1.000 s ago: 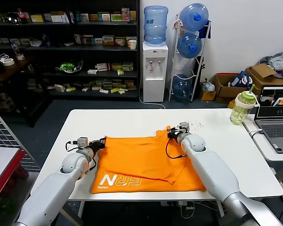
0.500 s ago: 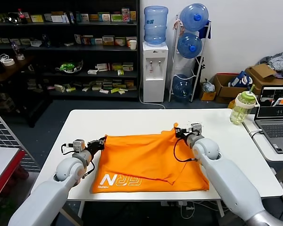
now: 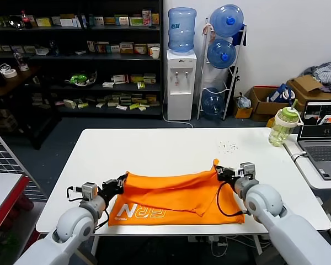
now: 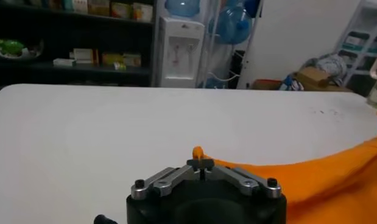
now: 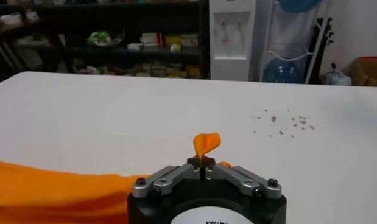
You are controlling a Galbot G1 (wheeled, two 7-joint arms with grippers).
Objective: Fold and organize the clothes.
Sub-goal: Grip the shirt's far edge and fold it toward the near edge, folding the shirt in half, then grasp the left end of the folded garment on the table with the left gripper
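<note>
The orange T-shirt [image 3: 174, 196] lies on the white table [image 3: 165, 149] near its front edge, folded over itself, white lettering [image 3: 137, 212] showing on the lower layer at front left. My left gripper [image 3: 120, 183] is shut on the shirt's left far corner; a small orange tip [image 4: 198, 152] pokes out past its fingertips. On the right, my right gripper [image 3: 219, 170] is shut on the far right corner, a curl of orange cloth [image 5: 206, 144] sticking up above its jaws. The upper layer sags between the two grippers.
A green-lidded bottle [image 3: 281, 126] and a laptop [image 3: 321, 138] stand at the table's right side. Small dark crumbs [image 3: 228, 147] dot the tabletop right of centre. Shelves [image 3: 77, 55] and a water dispenser [image 3: 180, 77] stand beyond the table.
Both grippers have drawn the shirt's far edge toward the front of the table and moved apart. The upper layer still covers about as much of the lower one.
</note>
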